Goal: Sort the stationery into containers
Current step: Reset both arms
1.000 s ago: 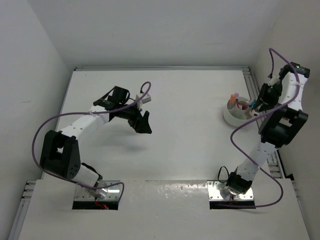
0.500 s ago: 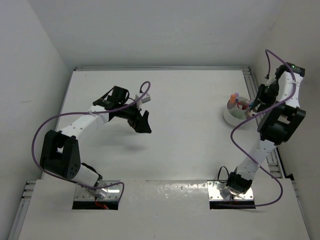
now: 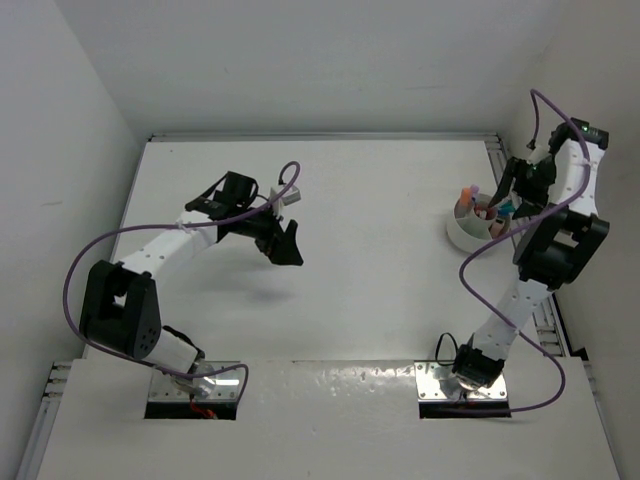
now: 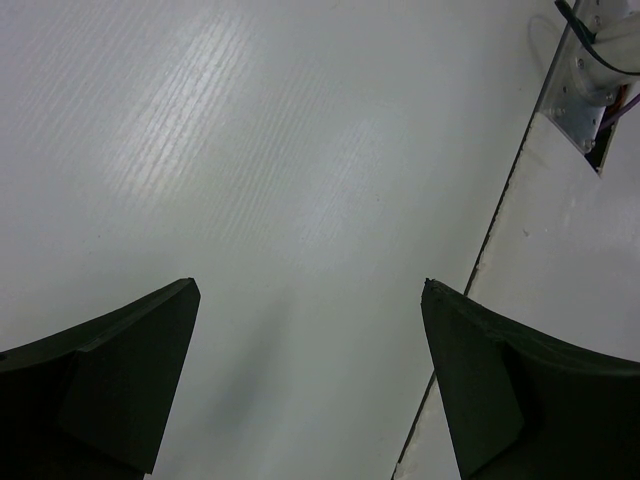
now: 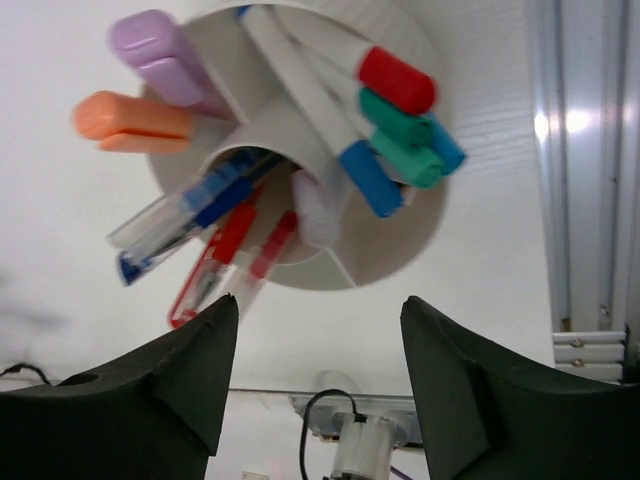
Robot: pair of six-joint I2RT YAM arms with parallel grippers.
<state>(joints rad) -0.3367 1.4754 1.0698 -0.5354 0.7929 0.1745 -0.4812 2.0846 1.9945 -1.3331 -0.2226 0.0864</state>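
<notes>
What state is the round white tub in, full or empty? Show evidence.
Not empty: the white tub holds pens and highlighters, leaning in its divided compartments.

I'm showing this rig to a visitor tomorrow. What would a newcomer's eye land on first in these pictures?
Most likely the round white tub at the far right of the table, crammed with pens capped red, teal and blue, with an orange highlighter and a purple highlighter sticking out over its rim. The right hand hangs open just above it. The left hand hovers open over the table's left half, holding nothing.
</notes>
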